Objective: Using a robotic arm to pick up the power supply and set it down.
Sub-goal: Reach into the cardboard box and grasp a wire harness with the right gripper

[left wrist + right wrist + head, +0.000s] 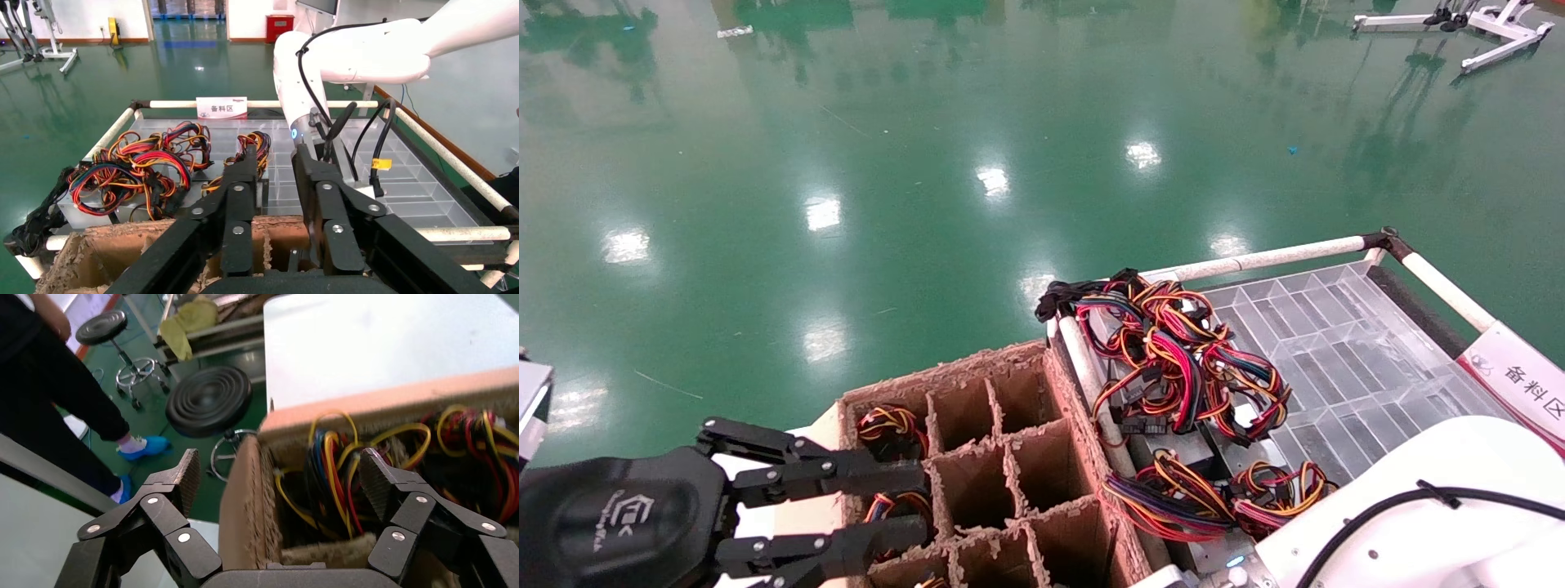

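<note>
Black fingers of the right gripper (278,459) fill the right wrist view, spread wide apart and holding nothing, one on each side of a frayed wall of the cardboard divider box (1009,457). Below them, in a cell of that box, lies the power supply (330,478); only its looped yellow, red and dark wires show, and its grey body cannot be made out. This claw belongs to the robotic arm (1418,523), white-shelled with a looping black cable and a small blue-green light, which reaches down at the near right corner of the box. The left gripper (921,502), black with a logo, hovers over the left column of cells, its fingers only slightly apart and empty. At least three of those cells hold wire bundles. Just beside the box on the right is a clear compartment tray (1336,343), framed by white rails, with a heap of other power supplies (1173,359) at its left end, their wires including pink and blue.
</note>
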`<state>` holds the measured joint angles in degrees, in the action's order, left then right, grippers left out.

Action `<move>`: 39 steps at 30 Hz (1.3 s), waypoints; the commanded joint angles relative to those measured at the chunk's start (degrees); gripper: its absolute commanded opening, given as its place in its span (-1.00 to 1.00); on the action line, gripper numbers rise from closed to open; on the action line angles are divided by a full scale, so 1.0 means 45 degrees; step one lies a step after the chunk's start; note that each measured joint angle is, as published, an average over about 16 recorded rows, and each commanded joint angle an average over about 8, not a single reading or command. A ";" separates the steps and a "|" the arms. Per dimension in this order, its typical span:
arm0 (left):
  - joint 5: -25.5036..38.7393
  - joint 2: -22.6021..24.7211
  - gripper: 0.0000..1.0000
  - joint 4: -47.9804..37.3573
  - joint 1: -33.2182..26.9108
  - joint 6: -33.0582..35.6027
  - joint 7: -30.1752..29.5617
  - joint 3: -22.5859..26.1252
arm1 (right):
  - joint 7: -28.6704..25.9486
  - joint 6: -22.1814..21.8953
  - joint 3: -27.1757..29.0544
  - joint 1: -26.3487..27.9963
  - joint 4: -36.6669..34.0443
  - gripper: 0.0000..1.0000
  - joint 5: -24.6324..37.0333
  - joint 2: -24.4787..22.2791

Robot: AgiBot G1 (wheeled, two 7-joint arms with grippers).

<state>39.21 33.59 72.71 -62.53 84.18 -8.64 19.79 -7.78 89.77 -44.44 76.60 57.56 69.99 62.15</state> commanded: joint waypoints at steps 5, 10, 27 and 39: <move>-0.0001 0.0000 1.00 0.0000 0.0000 0.0000 0.0001 0.0001 | 0.0247 -0.0132 -0.0432 0.0262 -0.0503 -1.00 0.0216 0.0231; -0.0001 -0.0001 1.00 0.0000 -0.0001 -0.0001 0.0001 0.0002 | 0.0389 -0.0233 -0.0550 0.0370 -0.0800 -1.00 0.0234 0.0384; -0.0004 -0.0002 1.00 0.0000 -0.0001 -0.0002 0.0003 0.0005 | 0.0818 -0.0254 -0.0771 0.0488 -0.1861 -1.00 0.0156 0.0667; -0.0005 -0.0003 1.00 0.0000 -0.0002 -0.0003 0.0004 0.0008 | 0.0957 -0.0204 -0.0850 0.0423 -0.1972 -1.00 -0.0028 0.0465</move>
<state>39.19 33.58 72.71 -62.53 84.17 -8.63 19.83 -3.39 88.94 -48.06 78.45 48.64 69.32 64.03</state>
